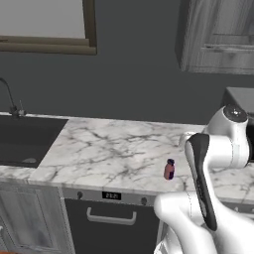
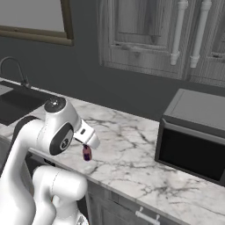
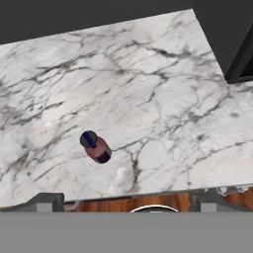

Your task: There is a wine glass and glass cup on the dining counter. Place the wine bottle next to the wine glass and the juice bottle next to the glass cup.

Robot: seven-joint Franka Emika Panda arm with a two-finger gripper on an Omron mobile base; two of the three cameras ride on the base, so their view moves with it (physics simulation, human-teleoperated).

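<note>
The juice bottle (image 1: 169, 169) (image 2: 87, 153) (image 3: 96, 147), small and reddish with a dark blue cap, stands upright near the front edge of the marble sink counter (image 1: 109, 149). My gripper (image 3: 127, 201) hangs high above the counter's front edge, open and holding nothing. In the hand view the bottle lies ahead of the fingertips (image 3: 48, 201) and a little left of centre, well apart from them. In the right base view the white hand partly covers the bottle's top. The wine bottle, wine glass, glass cup and dining counter are out of view.
A dark sink (image 1: 25, 139) with a faucet (image 1: 12, 104) is set into the counter at the left. A microwave (image 2: 193, 136) stands on the counter at the right. Wall cabinets (image 2: 176, 35) hang above. A dishwasher front with a handle (image 1: 111, 216) sits under the counter.
</note>
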